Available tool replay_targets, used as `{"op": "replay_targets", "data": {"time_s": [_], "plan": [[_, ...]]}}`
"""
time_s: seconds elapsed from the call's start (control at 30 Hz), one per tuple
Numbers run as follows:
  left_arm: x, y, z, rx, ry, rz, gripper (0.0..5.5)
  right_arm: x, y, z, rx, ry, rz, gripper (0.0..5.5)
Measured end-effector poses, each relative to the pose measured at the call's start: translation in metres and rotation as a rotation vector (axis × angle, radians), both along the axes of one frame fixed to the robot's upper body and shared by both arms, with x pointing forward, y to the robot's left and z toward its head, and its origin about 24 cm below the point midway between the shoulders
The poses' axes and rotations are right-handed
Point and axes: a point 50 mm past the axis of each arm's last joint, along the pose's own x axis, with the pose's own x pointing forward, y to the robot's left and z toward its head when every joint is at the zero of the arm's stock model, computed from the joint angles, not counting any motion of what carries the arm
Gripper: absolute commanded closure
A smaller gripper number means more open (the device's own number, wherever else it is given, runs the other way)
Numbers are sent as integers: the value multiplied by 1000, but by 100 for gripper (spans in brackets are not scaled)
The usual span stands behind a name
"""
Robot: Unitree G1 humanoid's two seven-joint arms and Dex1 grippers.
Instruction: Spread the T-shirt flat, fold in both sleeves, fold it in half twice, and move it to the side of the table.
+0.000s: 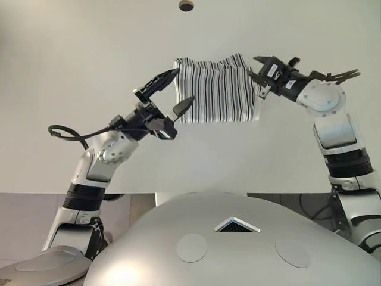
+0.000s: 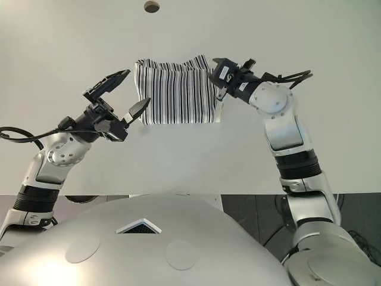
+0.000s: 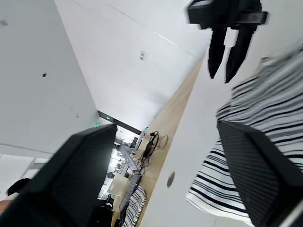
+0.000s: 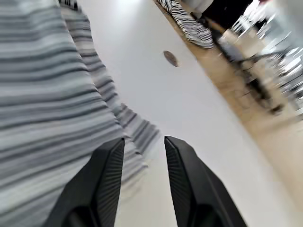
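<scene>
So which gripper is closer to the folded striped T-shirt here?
Right, narrowly. The right gripper points down at the right edge of the folded striped T-shirt; the left gripper is spread wide open at its left edge, seemingly raised above it.

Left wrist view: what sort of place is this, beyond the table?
Likely an open-plan lab or office: a wooden floor runs past the white table, with cluttered desks and trailing cables below plain white walls.
</scene>
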Motion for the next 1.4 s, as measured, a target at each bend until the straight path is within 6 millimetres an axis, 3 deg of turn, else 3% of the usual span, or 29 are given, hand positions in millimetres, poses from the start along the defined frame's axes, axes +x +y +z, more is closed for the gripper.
{"op": "replay_targets", "data": {"time_s": [0.13, 0.23, 0.33, 0.47, 0.57, 0.67, 0.83, 1.0, 1.1, 1.17, 1.27, 1.33, 1.4], "plan": [[4, 6, 11, -80, -30, 35, 160, -1, 8, 2, -59, -124, 67, 391], [9, 12, 26, -171, -89, 69, 160, -4, 34, -5, 12, -128, 186, 391], [14, 16, 36, -259, -134, 112, 160, 0, 59, -12, 166, -42, 255, 391], [20, 23, 43, -395, -159, 204, 160, 6, 77, -26, 336, 135, 310, 391], [21, 24, 43, -437, -141, 225, 160, 15, 80, -38, 342, 243, 309, 391], [21, 23, 41, -447, -129, 231, 160, 30, 69, -56, 279, 334, 254, 391], [20, 24, 41, -446, -126, 238, 160, 54, 51, -55, 213, 439, 221, 391], [17, 25, 37, -451, -110, 257, 160, 70, 11, -58, 364, 515, -52, 391], [13, 24, 35, -454, -106, 269, 160, 76, -54, -56, 445, 429, -491, 391], [11, 23, 36, -462, -112, 274, 160, 65, -111, -54, 510, 341, -841, 391], [9, 23, 33, -443, -112, 288, 160, 38, -170, -52, 566, 226, -1196, 391], [9, 23, 33, -446, -114, 295, 160, 25, -192, -50, 569, 177, -1336, 391], [8, 24, 33, -448, -117, 299, 160, 20, -197, -50, 567, 150, -1390, 391]]}}
